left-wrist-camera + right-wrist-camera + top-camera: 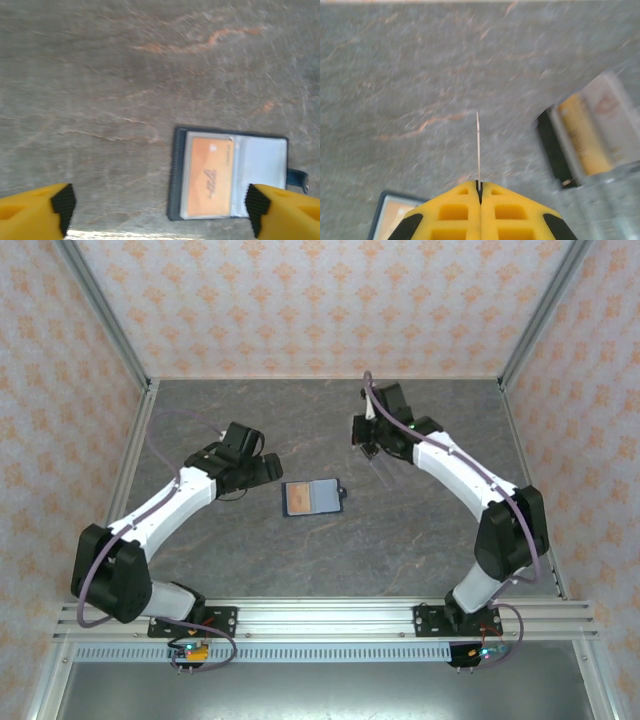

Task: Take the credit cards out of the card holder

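card holder: 1 | orange credit card: 1 | pale credit card: 1

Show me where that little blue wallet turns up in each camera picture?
Top external: card holder near the middle of the picture.
Left wrist: card holder lower right, lying open.
Right wrist: its corner at bottom left, beside the right gripper.
Shared landmark: the orange card inside it.

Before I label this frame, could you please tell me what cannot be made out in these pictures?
- Right wrist view: the card in the shut right end effector is edge-on, its face hidden.
- Right wrist view: a blurred orange and pale shape at the right, unidentifiable.
- Left wrist view: a finger of the open left end effector covers the wallet's corner; the orange card's print is blurred.
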Available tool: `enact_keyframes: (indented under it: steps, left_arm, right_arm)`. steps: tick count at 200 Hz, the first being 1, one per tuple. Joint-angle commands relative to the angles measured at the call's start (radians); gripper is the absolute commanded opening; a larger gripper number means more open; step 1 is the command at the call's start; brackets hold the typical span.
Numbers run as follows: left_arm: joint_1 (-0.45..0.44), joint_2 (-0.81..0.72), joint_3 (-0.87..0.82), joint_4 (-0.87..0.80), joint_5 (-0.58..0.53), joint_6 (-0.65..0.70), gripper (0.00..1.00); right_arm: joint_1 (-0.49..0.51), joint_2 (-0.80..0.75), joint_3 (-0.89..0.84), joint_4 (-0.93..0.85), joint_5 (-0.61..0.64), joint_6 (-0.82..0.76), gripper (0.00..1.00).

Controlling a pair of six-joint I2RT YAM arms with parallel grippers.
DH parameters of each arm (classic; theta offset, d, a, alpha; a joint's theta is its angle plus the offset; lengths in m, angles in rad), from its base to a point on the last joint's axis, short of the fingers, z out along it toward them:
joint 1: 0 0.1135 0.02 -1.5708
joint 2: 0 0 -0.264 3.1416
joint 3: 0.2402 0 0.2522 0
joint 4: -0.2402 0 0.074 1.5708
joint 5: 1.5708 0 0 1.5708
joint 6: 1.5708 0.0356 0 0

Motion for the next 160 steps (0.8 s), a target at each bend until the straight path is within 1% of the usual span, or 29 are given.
enact_keyframes:
  steps: [1, 12, 37, 64, 76, 104, 133, 160]
  left_arm:
    - [0.031, -0.057, -0.046, -0.074, -0.113, -0.002, 0.97]
    - [0.046, -0.079, -0.065, -0.072, -0.113, -0.005, 1.00]
    - [0.079, -0.113, -0.094, -0.066, -0.101, -0.022, 1.00]
    - [0.102, -0.127, -0.110, -0.053, -0.074, -0.036, 1.00]
    - [0.104, -0.122, -0.110, -0.051, -0.063, -0.040, 1.00]
    - [0.107, -0.109, -0.112, -0.044, -0.033, -0.047, 1.00]
    - [0.107, -0.100, -0.117, -0.036, -0.008, -0.049, 1.00]
    - [0.108, -0.094, -0.116, -0.032, 0.011, -0.049, 1.00]
  right_arm:
    - [-0.039, -0.022, 0.058, -0.075, 0.084, -0.130, 0.00]
    - [-0.058, -0.014, 0.083, -0.099, 0.082, -0.172, 0.00]
    - [-0.100, 0.027, 0.146, -0.166, 0.057, -0.266, 0.00]
    - [-0.128, 0.122, 0.255, -0.271, 0.054, -0.357, 0.00]
    - [-0.137, 0.163, 0.299, -0.298, 0.066, -0.379, 0.00]
    - [-0.161, 0.253, 0.393, -0.351, 0.046, -0.426, 0.00]
    - [-0.162, 0.329, 0.469, -0.396, 0.038, -0.481, 0.00]
    - [-0.162, 0.413, 0.565, -0.468, 0.064, -0.498, 0.00]
